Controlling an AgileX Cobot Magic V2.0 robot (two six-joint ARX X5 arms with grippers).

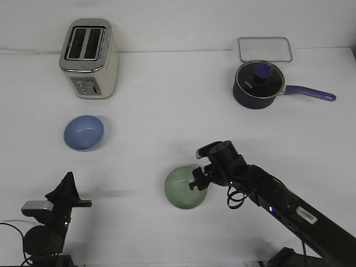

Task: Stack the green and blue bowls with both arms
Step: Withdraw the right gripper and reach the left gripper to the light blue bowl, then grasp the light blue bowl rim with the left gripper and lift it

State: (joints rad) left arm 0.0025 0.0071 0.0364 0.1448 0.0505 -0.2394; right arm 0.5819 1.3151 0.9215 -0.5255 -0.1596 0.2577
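The pale green bowl (183,189) sits on the white table, front centre. My right gripper (197,180) reaches in from the lower right and is at the bowl's right rim, with the fingers overlapping the rim. I cannot tell how wide the jaws stand or whether they pinch the rim. The light blue bowl (83,132) stands upright at the left, in front of the toaster, with nothing near it. My left gripper (68,188) rests at the front left corner, well short of the blue bowl. Its fingers show only as a dark point, shut on nothing.
A cream and chrome toaster (89,58) stands at the back left. A dark navy lidded saucepan (257,84) with a purple handle pointing right stands at the back right. A clear rectangular lid or tray (265,49) lies behind it.
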